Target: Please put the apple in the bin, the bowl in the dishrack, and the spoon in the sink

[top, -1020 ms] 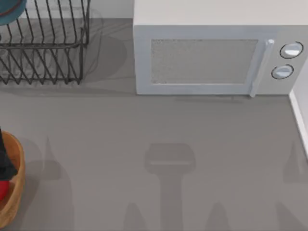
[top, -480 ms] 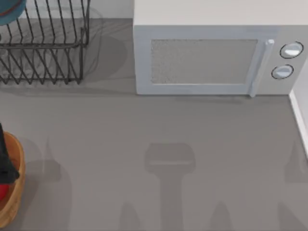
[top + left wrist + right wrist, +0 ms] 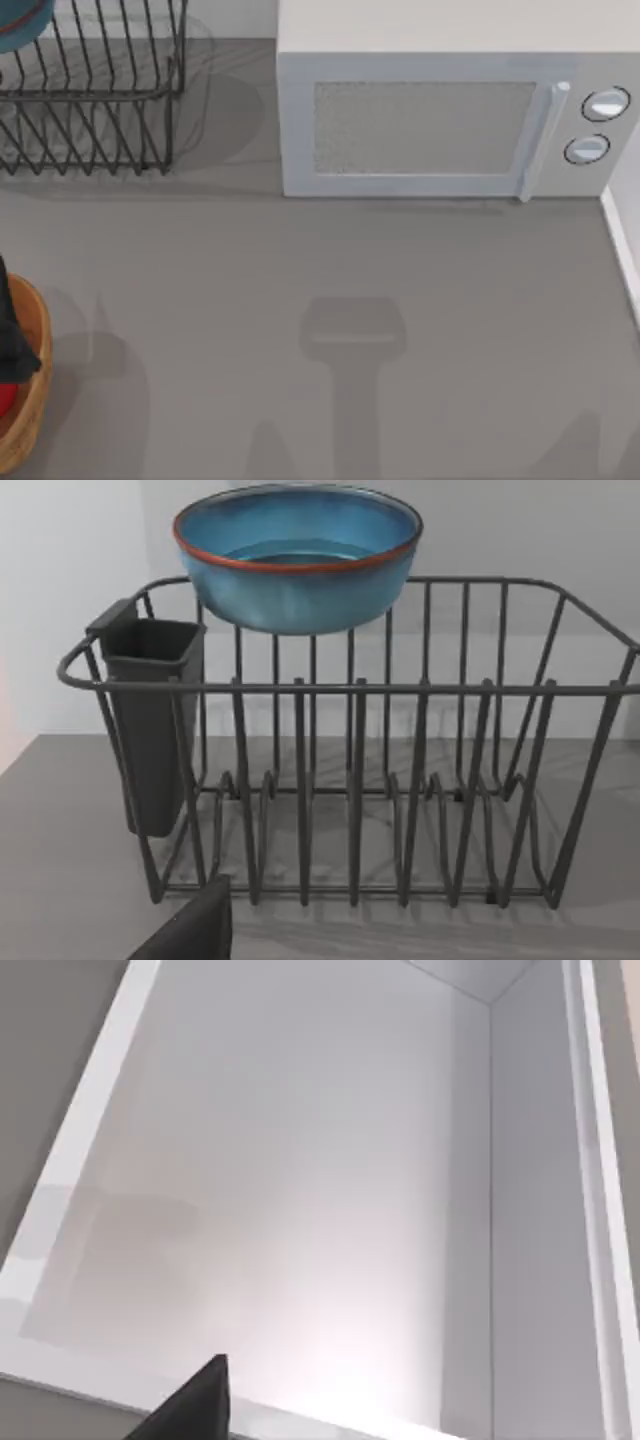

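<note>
The teal-blue bowl (image 3: 296, 555) with its reddish rim sits high at the far side of the black wire dishrack (image 3: 400, 780); both also show at the back left, bowl (image 3: 20, 25) and dishrack (image 3: 100, 100). A sliver of the red apple (image 3: 5, 398) lies inside the orange bin (image 3: 30, 400) at the table's left edge, under a black shape. My left gripper (image 3: 190, 930) hangs in front of the rack, apart from it. My right gripper (image 3: 190, 1400) is above the white sink (image 3: 300, 1210), whose rim (image 3: 622, 250) runs along the right edge. The spoon is out of view.
A white microwave (image 3: 450, 120) stands at the back, right of the dishrack. A dark grey cutlery holder (image 3: 150, 720) hangs on the rack's end. Grey tabletop (image 3: 320, 260) stretches between the bin and the sink, crossed by arm shadows.
The arm shadows on the table's right side have slid toward the front edge. The black shape over the bin has shifted a little. Bowl, rack and bin stay put.
</note>
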`<move>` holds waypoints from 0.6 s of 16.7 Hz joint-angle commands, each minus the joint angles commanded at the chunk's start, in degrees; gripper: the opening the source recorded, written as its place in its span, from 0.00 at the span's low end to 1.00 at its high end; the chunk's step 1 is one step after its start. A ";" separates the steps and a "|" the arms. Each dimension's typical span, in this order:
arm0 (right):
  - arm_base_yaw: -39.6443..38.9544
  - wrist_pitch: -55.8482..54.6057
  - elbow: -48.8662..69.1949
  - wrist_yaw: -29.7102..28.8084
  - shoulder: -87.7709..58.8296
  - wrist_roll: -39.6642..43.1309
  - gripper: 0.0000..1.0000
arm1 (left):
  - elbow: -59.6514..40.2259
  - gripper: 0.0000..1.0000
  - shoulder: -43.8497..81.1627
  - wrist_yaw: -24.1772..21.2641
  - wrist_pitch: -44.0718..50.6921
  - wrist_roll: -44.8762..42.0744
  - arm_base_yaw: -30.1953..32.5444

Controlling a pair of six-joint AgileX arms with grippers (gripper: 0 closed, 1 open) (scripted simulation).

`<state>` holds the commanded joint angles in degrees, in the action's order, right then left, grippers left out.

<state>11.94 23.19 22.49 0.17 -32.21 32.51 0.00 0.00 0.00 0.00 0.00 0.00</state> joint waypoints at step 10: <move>15.89 30.62 29.61 0.14 -47.85 48.67 1.00 | 0.00 1.00 0.00 0.00 0.00 0.00 0.00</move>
<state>27.83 53.81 52.09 0.31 -80.07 81.18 0.00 0.00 0.00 0.00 0.00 0.00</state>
